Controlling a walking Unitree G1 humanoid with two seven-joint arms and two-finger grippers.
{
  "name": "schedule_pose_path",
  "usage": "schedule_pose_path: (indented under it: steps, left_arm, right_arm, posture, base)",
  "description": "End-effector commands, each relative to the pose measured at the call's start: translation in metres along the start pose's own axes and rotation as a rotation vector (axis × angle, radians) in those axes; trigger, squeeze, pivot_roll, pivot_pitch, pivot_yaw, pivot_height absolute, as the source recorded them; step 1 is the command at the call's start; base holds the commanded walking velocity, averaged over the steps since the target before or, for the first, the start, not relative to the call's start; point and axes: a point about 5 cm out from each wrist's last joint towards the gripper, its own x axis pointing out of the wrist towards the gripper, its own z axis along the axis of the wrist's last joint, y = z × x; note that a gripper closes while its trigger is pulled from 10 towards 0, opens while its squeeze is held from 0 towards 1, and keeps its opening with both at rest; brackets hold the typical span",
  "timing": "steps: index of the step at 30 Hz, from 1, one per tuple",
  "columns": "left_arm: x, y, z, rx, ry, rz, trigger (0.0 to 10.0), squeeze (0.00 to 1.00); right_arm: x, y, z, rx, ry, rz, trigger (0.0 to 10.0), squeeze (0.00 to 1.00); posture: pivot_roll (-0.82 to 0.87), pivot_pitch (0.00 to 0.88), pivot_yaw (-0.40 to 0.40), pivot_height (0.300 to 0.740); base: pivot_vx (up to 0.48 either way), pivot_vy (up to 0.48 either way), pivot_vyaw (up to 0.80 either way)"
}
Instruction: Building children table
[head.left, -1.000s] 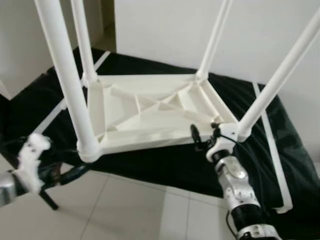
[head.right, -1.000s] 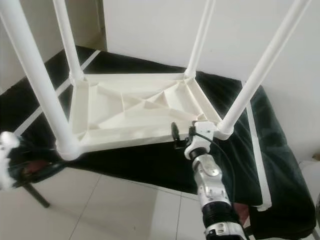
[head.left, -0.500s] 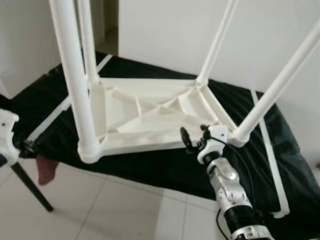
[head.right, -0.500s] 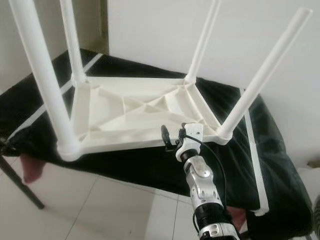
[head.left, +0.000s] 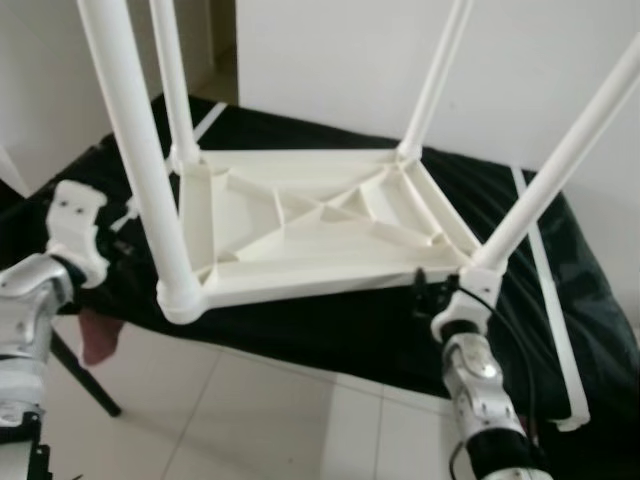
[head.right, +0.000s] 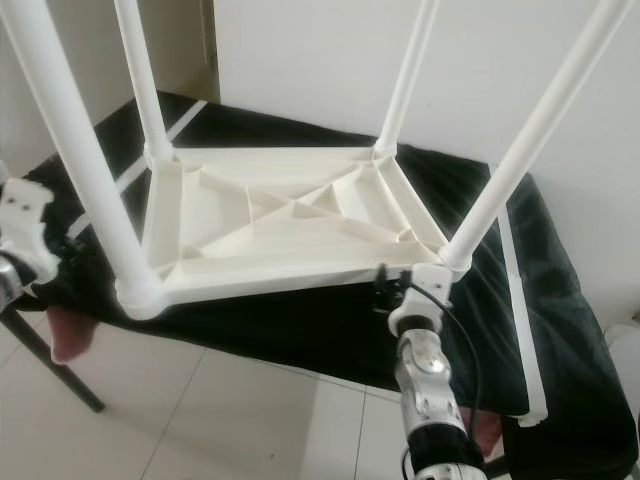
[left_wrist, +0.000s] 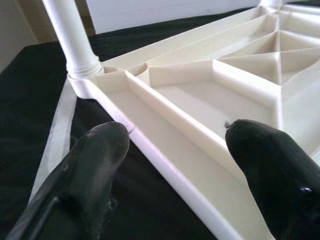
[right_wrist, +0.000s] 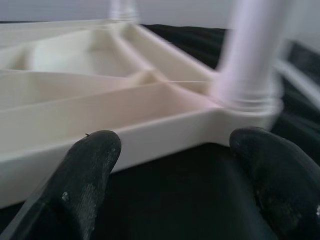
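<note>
The upturned table (head.left: 300, 225) in mid-frame looks like smooth cream plastic with a faint sheen, its legs (head.left: 135, 150) the same. Under it, a black cloth (head.left: 560, 270) lies matt and slightly wrinkled. The floor (head.left: 250, 420) along the bottom is glossy pale tile. The fingers (right_wrist: 85, 175) look like dull, scuffed black rubber.

white table (head.left: 300, 230), black cloth (head.left: 340, 320), pale floor tiles (head.left: 230, 420)
</note>
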Motion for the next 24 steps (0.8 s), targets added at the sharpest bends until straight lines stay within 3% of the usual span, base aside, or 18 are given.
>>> schedule_pose_path:
  steps: [1,12,15,18,19,20,22,24]
  left_arm:
    - [0.009,-0.01,-0.005,0.002,0.007,-0.007,10.0,0.0]
    - [0.025,-0.053,-0.018,-0.01,0.01,-0.147,10.0,0.0]
    - [0.025,-0.074,-0.02,-0.01,-0.002,-0.215,10.0,0.0]
    - [0.025,-0.074,-0.02,-0.01,-0.002,-0.215,10.0,0.0]
    - [0.024,-0.086,-0.02,-0.018,-0.01,-0.257,10.0,0.0]
    - [0.021,-0.113,-0.018,-0.038,-0.033,-0.34,10.0,0.0]
    - [0.021,-0.113,-0.018,-0.038,-0.033,-0.34,10.0,0.0]
    - [0.019,-0.137,-0.013,-0.067,-0.064,-0.407,10.0,0.0]
  right_arm:
    - [-0.002,-0.009,-0.004,-0.03,0.008,-0.059,10.0,0.0]
    - [-0.001,-0.021,-0.009,-0.049,0.043,-0.171,10.0,0.0]
    - [0.004,-0.022,-0.011,-0.033,0.061,-0.182,10.0,0.0]
    - [0.004,-0.022,-0.011,-0.033,0.061,-0.182,10.0,0.0]
    - [0.007,-0.021,-0.011,-0.029,0.07,-0.179,10.0,0.0]
    - [0.015,-0.019,-0.009,-0.029,0.078,-0.163,10.0,0.0]
    - [0.015,-0.019,-0.009,-0.029,0.078,-0.163,10.0,0.0]
    - [0.024,-0.014,-0.004,-0.042,0.078,-0.146,10.0,0.0]
  posture:
    - [0.07,0.033,-0.055,0.74]
    - [0.06,0.035,-0.041,0.74]
    - [0.06,0.034,-0.043,0.74]
    - [0.06,0.034,-0.043,0.74]
    - [0.07,0.034,-0.048,0.74]
    - [0.08,0.033,-0.053,0.74]
    - [0.08,0.033,-0.053,0.74]
    - [0.09,0.033,-0.057,0.74]
  base:
    - [0.0,0.0,0.0]
    - [0.0,0.0,0.0]
    - [0.0,0.0,0.0]
    - [0.0,0.0,0.0]
    - [0.0,0.0,0.0]
    - [0.0,0.0,0.0]
    - [0.0,0.0,0.0]
    - [0.0,0.0,0.0]
